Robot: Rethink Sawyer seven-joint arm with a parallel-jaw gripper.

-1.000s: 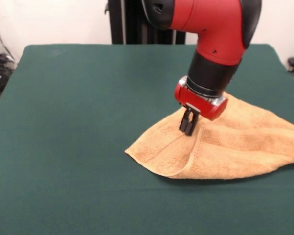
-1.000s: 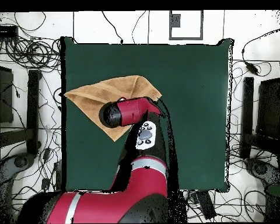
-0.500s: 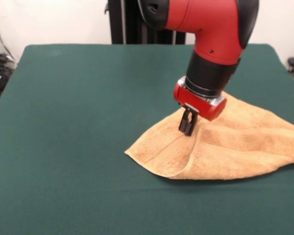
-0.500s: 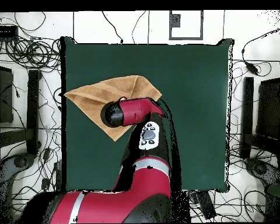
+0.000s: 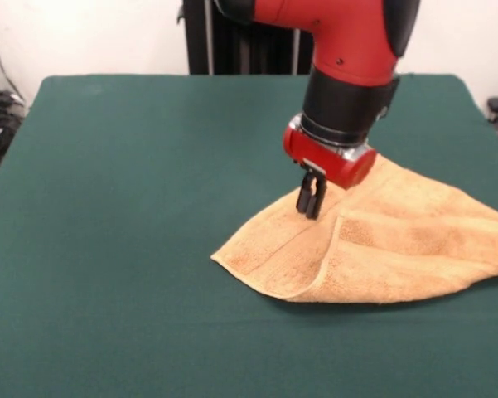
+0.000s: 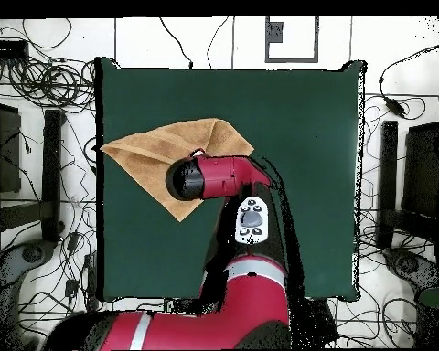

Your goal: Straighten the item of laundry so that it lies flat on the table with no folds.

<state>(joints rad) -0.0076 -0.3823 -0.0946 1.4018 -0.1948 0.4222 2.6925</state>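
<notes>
Near the surface's right edge in the front view: orange-tan towel, spread partly flat, one corner pointing toward the middle, far right part reaching the edge. Raised fold line running from under the gripper to the towel's near hem. Gripper just above the towel's inner part, fingers pressed together, nothing between them, tips seemingly clear of the cloth. Overhead: towel at the surface's left edge, arm covering part of it.
</notes>
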